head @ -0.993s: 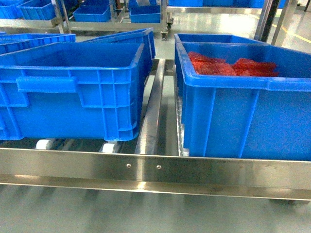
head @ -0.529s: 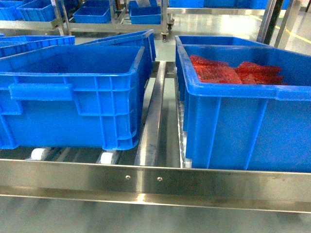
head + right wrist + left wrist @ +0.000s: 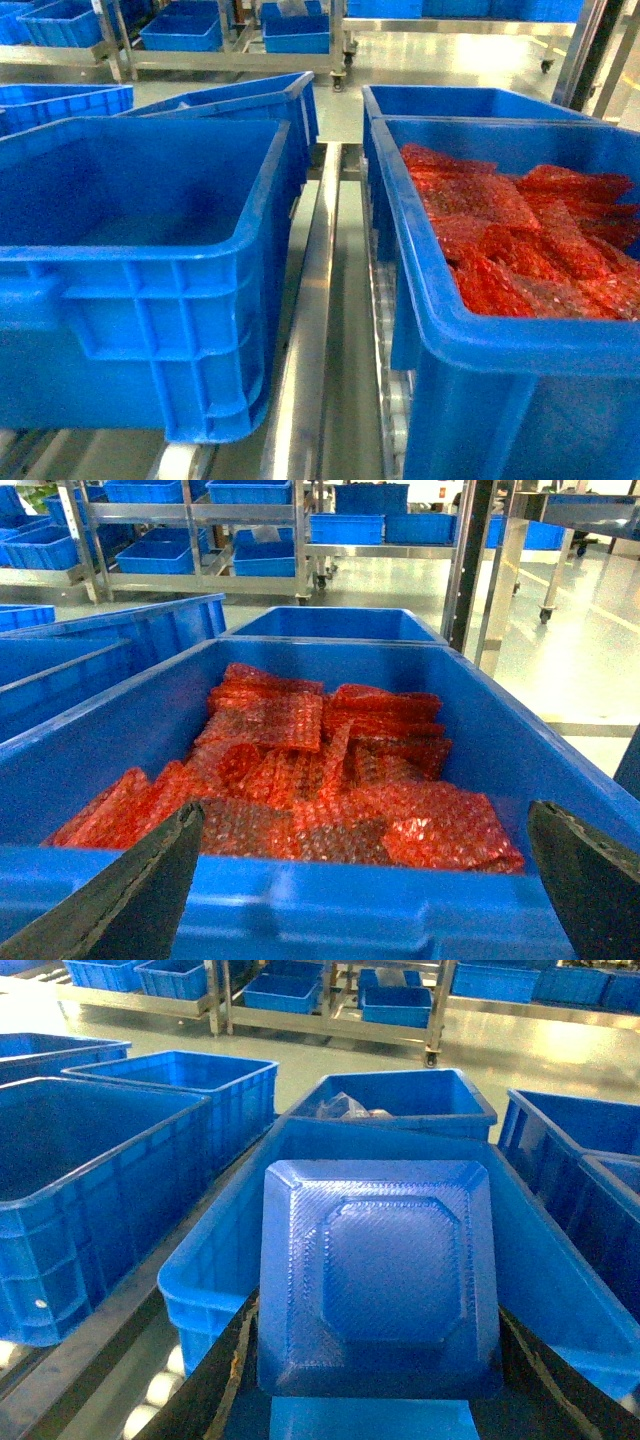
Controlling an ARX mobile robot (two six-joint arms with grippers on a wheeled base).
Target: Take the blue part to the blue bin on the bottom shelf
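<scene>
Blue part [image 3: 378,1280]: a square, embossed blue tray fills the left wrist view, tilted up over the near rim of a blue bin [image 3: 230,1220]; its lower edge runs out of sight between the fingers.
Left gripper [image 3: 375,1400]: clamped on the blue part, with dark fingers [image 3: 215,1380] showing at both bottom corners and the bases cut off by the frame. It hovers just short of the bin's front wall.
Hidden: the head view shows neither arm nor the part.
Right gripper [image 3: 365,880]: spread wide, gripping nothing; two dark fingers [image 3: 130,890] sit at the bottom corners and nothing lies between them. It hangs level at the near wall of the right bin [image 3: 330,900], camera looking in.
Right bin contents: red bubble-wrap packets [image 3: 320,770] piled across the floor.
Bottom shelf [image 3: 315,330]: a steel rail runs between the left bin [image 3: 150,290] and the right one, white rollers [image 3: 178,462] peeking beneath; the front lip is out of frame.
Background: more blue bins on steel racks [image 3: 200,520] across a shiny floor.
</scene>
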